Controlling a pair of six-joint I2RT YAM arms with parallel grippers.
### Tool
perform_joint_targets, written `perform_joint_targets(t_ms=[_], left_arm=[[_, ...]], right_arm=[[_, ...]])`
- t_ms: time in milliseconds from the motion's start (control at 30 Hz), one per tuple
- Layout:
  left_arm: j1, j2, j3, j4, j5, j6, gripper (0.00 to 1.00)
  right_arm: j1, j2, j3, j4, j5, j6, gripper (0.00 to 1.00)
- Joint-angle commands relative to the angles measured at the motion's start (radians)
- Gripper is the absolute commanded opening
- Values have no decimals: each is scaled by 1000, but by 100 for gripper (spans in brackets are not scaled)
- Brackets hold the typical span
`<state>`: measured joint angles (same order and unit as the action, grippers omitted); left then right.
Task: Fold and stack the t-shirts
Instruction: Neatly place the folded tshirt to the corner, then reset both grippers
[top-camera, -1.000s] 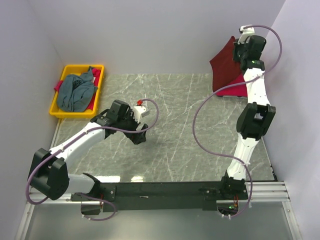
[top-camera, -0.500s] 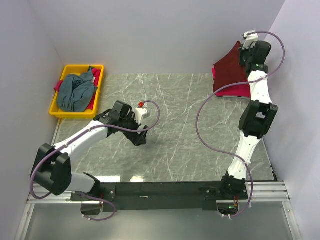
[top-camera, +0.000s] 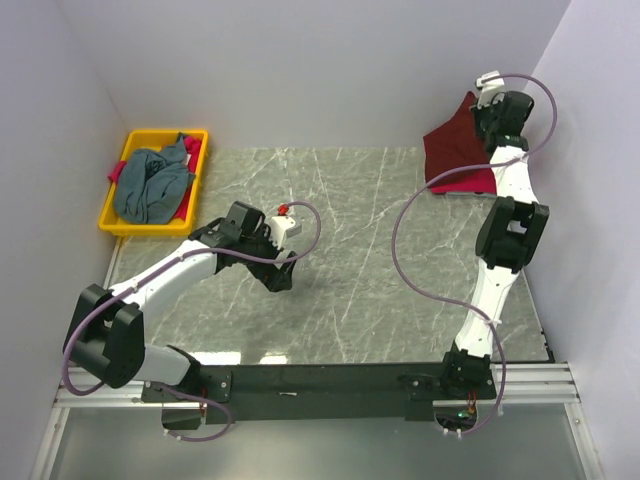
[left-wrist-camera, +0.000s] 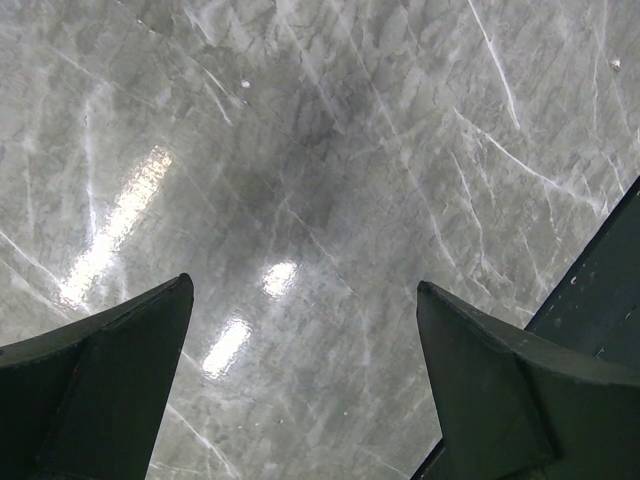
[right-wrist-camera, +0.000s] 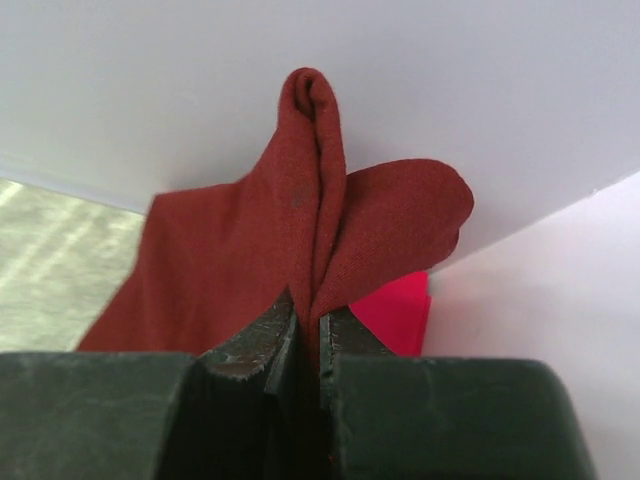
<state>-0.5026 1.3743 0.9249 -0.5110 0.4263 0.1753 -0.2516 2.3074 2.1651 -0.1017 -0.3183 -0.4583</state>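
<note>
My right gripper (top-camera: 479, 108) (right-wrist-camera: 308, 320) is shut on a bunched fold of the dark maroon t-shirt (top-camera: 452, 146) (right-wrist-camera: 230, 260), holding it up in the far right corner against the walls. The shirt's lower part drapes down onto a bright pink-red t-shirt (top-camera: 479, 184) (right-wrist-camera: 395, 310) lying flat on the table beneath it. A grey-blue t-shirt (top-camera: 152, 186) lies crumpled in the yellow bin (top-camera: 119, 224) at the far left. My left gripper (top-camera: 281, 276) (left-wrist-camera: 302, 285) hovers open over bare marble, left of the table's middle, with nothing between its fingers.
The marble table (top-camera: 350, 230) is walled at the back and on both sides. A scrap of pink-red cloth (top-camera: 117, 171) shows under the grey-blue shirt in the bin. The black base rail (top-camera: 320, 380) runs along the near edge.
The right arm has swung towards the right wall and come down a little, carrying the maroon shirt, which now hangs lower over the pink-red one. The left arm has barely shifted.
</note>
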Motion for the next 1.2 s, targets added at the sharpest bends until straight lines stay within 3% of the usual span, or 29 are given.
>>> perform_joint_targets(t_ms=[0,33,67,167,267,600,667,733,933,1033,1167], left_arm=[[4,6,40,-9,32,16,99],[4,8,42,-9,37,15,99],[4,8,46,-8,37,13,99],[4,14,57,-14,40,7,99],[7,14,57,-15,45,4,100],[53,-34,40,6,89,-46,99],[82,-55,40,19,110,-74,100],[117,-75,46,32,143,-101,100],[232,-84,136,71,160,-212,99],[301,-52,192,72,175,-230,99],[378,14,244,46,183,-226,99]], right_arm=[[-17,21,48,99,36,-49,11],[-17,27,50,97,48,-46,22],[-17,30,47,134,73,-42,43],[-17,23,24,183,113,-25,61],[-17,15,24,185,134,-6,69],[-14,-95,-10,64,94,116,76],[-8,-132,-36,1,61,150,77],[9,-192,-71,-80,39,191,86],[60,-377,-114,-370,-63,309,89],[83,-488,-186,-496,-108,339,90],[115,-690,-403,-584,-154,354,90]])
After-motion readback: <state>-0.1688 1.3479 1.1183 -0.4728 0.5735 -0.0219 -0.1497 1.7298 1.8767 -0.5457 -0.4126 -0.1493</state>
